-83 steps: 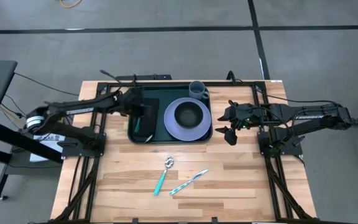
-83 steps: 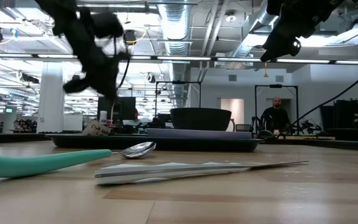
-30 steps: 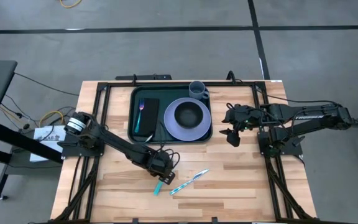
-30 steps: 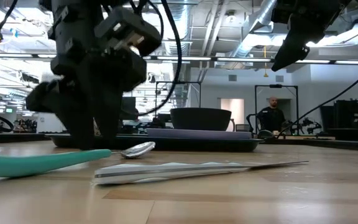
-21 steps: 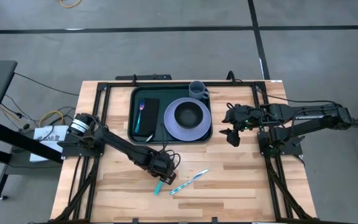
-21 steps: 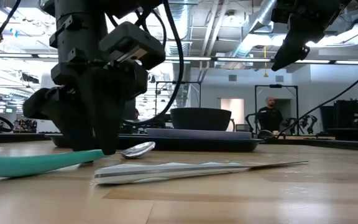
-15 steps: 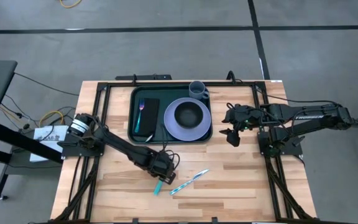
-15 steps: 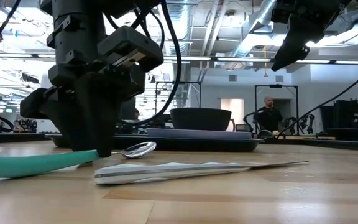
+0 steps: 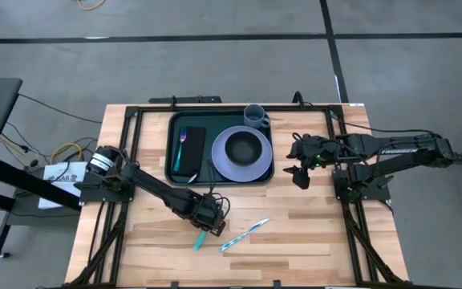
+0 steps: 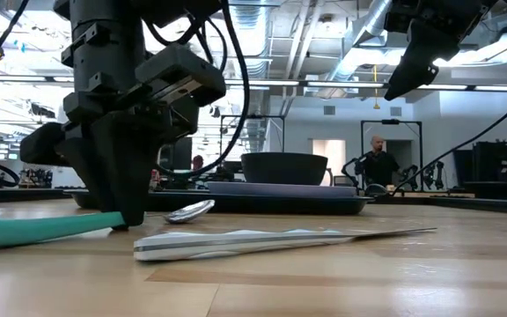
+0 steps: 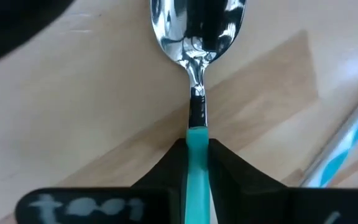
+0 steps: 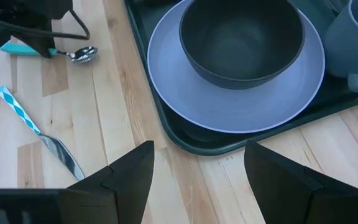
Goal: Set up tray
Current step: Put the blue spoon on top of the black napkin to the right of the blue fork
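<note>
The spoon (image 9: 200, 239), teal handle and shiny bowl (image 11: 197, 25), lies on the wood near the table's middle, and my left gripper (image 11: 196, 155) is shut on it. Beside it lies a knife (image 9: 245, 234) with a blue-and-white striped handle. The dark green tray (image 9: 219, 178) sits at the far side and carries a lilac plate (image 9: 243, 167), a dark bowl (image 9: 245, 146), a grey cup (image 9: 254, 115) and a black napkin (image 9: 191, 152) with a fork (image 9: 180, 140) on it. My right gripper (image 12: 197, 180) hovers open off the tray's right edge. My left gripper pinches the spoon's teal handle (image 11: 197, 138) near the end where it meets the metal neck, one finger (image 11: 166, 174) on each side. The fingers come from above, pointing down, and stand across the handle (image 10: 33, 229). The spoon stays low and nearly level at the tabletop.
The knife (image 10: 271, 240) lies just right of the spoon, close to my left gripper (image 10: 121, 216). Bare wood stretches along the table's near half. Black frame rails run along both sides. A person (image 10: 382, 167) stands in the room behind the table.
My left gripper has come down onto the spoon's handle and shut on it. The spoon has shifted a little toward the table's left, its handle end swinging that way.
</note>
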Controlling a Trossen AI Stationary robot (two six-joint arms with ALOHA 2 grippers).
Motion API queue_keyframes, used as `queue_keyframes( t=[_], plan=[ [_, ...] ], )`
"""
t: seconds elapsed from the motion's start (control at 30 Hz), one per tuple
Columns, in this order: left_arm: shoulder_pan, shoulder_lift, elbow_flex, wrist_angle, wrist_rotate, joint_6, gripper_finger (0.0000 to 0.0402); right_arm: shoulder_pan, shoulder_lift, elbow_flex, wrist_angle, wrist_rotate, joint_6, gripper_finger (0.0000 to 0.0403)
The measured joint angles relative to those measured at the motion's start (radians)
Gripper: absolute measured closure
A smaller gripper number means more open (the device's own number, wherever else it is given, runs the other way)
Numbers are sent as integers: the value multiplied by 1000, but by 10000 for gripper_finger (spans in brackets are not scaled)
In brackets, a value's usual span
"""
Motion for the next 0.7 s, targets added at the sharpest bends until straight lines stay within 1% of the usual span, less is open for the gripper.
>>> queue_keyframes(
  t=[0.07, 0.13, 0.23, 0.37, 0.43, 0.5, 0.53, 0.57, 0.7],
  plan=[
    [-5, -33, -7, -26, -40, -31, 376, 0, 0, 0, 0, 0, -3, 163],
    [-7, -73, -13, -91, -93, -79, 376, 0, 0, 0, 0, 0, -7, 163],
    [-10, -160, -6, -139, -151, -139, 376, 0, 0, 0, 0, 0, -22, 163],
    [-5, -279, -9, -226, -250, -153, 376, 0, 0, 0, 0, 0, -29, 163],
    [26, -344, -5, -255, -302, -152, 376, 0, 0, 0, 0, 0, -29, 163],
    [86, -401, -5, -321, -347, -119, 376, 0, 0, 0, 0, 0, -29, 163],
    [128, -427, -6, -353, -354, -87, 376, 0, 0, 0, 0, 0, -29, 163],
    [172, -452, -6, -375, -352, -44, 376, 0, 0, 0, 0, 0, -29, 163],
    [406, -532, -5, -386, -292, 207, 376, 1, 0, 0, 0, 0, -29, 163]
  ],
)
